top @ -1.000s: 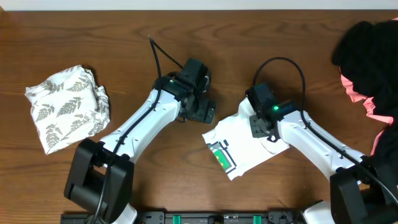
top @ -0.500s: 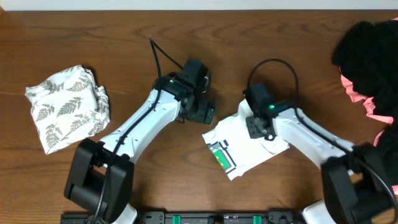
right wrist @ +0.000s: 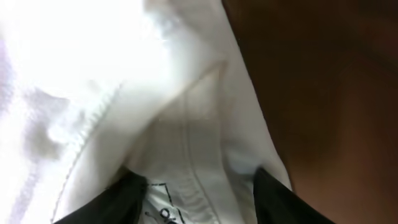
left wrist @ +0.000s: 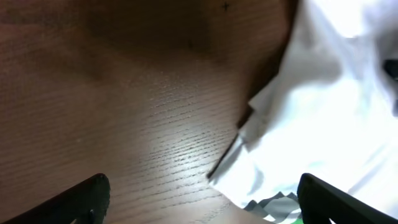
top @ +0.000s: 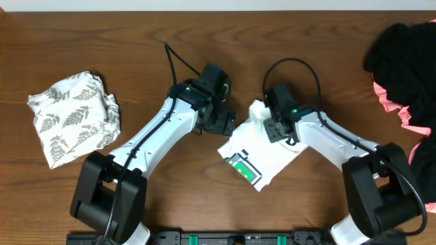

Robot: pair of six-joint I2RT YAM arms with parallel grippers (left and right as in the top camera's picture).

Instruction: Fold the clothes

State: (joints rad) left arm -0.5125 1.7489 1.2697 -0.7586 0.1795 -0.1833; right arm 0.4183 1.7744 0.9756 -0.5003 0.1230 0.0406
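- The white T-shirt (top: 253, 155) lies as a folded packet near the middle of the worktop (top: 136, 54), with its green print (top: 243, 170) face up at the near end.
- Over the last second the packet has slid and turned a little toward the left arm. A lump of white cloth now stands up at its far corner.
- The right pincer (top: 274, 129) has travelled with that far edge. In the wrist view, hem and seams bunch between its fingers (right wrist: 118, 199). I cannot tell whether it is pinching the cloth or letting go.
- The left pincer (top: 221, 124) is spread wide and empty, just beside the shirt's left edge over bare wood.
- This looks like a final tug to square the packet. The raised corner probably needs pressing flat before the shirt counts as done.
- A leaf-print garment (top: 73, 126) sits crumpled well to the shirt's left.
- A black and coral pile (top: 402, 61) waits well to the shirt's right, apparently unfolded.
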